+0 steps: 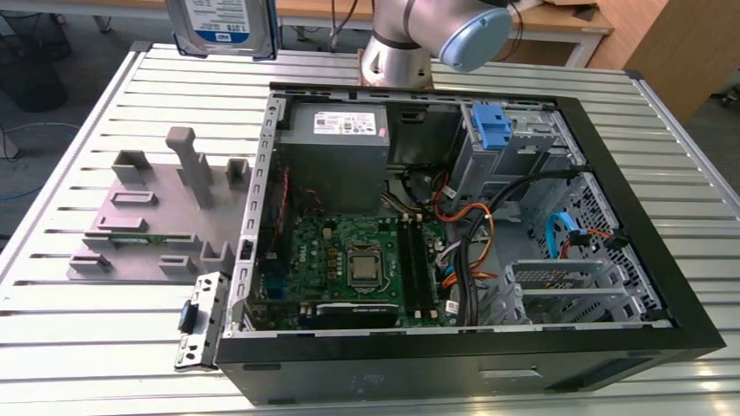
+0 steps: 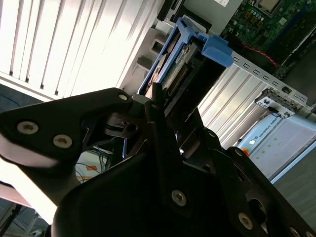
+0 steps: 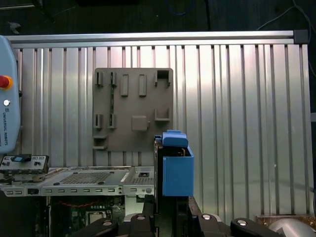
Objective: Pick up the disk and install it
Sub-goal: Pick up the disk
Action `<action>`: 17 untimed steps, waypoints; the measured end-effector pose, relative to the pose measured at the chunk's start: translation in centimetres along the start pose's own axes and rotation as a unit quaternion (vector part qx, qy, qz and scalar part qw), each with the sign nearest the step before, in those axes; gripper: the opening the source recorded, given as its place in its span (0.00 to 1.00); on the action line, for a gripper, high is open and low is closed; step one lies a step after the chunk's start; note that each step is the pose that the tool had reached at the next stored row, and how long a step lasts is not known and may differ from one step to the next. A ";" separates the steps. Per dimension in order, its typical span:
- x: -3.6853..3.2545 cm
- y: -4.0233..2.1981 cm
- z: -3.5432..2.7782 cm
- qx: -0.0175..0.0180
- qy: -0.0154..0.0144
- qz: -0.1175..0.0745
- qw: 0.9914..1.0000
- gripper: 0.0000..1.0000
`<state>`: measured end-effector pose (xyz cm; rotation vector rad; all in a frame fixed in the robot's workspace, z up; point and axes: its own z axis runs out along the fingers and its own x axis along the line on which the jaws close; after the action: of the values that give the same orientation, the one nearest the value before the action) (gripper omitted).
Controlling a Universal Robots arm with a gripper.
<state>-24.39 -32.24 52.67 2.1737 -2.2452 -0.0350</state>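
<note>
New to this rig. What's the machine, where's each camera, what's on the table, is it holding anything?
It is one robot arm at a slatted metal table. The exterior view comes from a camera off the arm, looking down on the table. Both wrist views come from cameras riding on the arm near its gripper, so they show its black body close up. On the table lie an open computer case, with its motherboard exposed, and beside it a grey fixture plate with slots. The jaws are closed on the disk, a silver drive in a blue bracket. It is held in the air above the table, not yet in the case.
</note>
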 end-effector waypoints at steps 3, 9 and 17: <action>0.00 -0.02 0.00 0.000 0.000 0.000 1.000 0.35; -0.01 -0.14 0.00 0.000 0.000 0.000 1.000 0.35; -0.01 -0.18 0.00 0.000 0.000 0.000 1.000 0.35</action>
<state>-24.22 -32.24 52.66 2.1737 -2.2453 -0.0350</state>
